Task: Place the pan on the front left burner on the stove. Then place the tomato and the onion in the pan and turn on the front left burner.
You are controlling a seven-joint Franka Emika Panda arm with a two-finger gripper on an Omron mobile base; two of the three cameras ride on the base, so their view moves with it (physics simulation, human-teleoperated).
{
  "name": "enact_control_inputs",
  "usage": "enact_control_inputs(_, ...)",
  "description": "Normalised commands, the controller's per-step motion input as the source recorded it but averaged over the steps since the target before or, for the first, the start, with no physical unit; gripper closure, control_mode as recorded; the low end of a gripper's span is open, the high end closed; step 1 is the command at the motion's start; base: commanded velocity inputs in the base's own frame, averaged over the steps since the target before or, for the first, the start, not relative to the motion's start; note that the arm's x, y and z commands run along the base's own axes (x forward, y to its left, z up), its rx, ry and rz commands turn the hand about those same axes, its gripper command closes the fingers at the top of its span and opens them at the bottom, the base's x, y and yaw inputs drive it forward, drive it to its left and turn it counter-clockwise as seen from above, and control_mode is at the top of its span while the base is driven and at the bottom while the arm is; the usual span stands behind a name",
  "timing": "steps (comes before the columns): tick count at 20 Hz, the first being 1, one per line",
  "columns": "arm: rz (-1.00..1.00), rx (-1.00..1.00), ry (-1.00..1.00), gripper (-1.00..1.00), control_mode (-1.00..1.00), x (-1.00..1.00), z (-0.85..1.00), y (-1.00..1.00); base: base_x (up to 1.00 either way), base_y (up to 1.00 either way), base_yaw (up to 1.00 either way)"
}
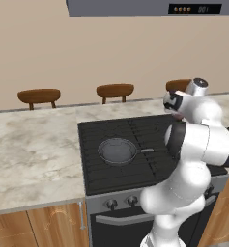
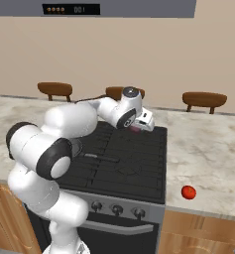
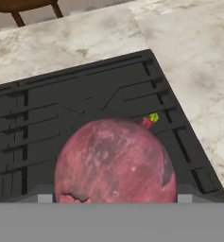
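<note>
Stove (image 1: 150,164): black grates, set into counter (image 1: 34,154).
Pan (image 1: 117,150): on front left burner (image 1: 94,166), handle across middle of stovetop, pointing toward stove's right side.
Onion (image 3: 114,163): pinched in my claw (image 2: 139,128) over stove's back right corner; pan lies front-left of claw.
Tomato (image 2: 189,192): counter's front edge, right of stove.

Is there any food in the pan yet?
No, the pan is empty: its dark bottom shows bare. The tomato sits on the counter, and the onion is up by the robot's hand.
</note>
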Motion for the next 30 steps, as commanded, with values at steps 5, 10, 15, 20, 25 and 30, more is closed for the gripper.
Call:
enact_control_inputs(5, 0.05, 0.00, 0.10, 1.00, -1.00, -0.38, 0.31, 0.59, 0.00, 0.00, 0.00)
enact_control_inputs(10, 0.06, 0.00, 0.13, 1.00, -1.00, -0.45, 0.14, 0.66, 0.00, 0.00, 0.00)
enact_control_inputs(15, 0.11, 0.00, 0.09, 1.00, -1.00, -0.45, 0.03, 0.68, 0.00, 0.00, 0.00)
enact_control_inputs(20, 0.12, 0.00, 0.05, 1.00, -1.00, -0.37, 0.00, 0.67, 0.00, 0.00, 0.00)
enact_control_inputs(25, 0.11, 0.00, 0.01, 1.00, -1.00, -0.13, 0.00, 0.60, 0.00, 0.00, 0.00)
enact_control_inputs(30, 0.10, 0.00, 0.04, 1.00, -1.00, 0.00, 0.00, 0.60, 0.00, 0.00, 0.00)
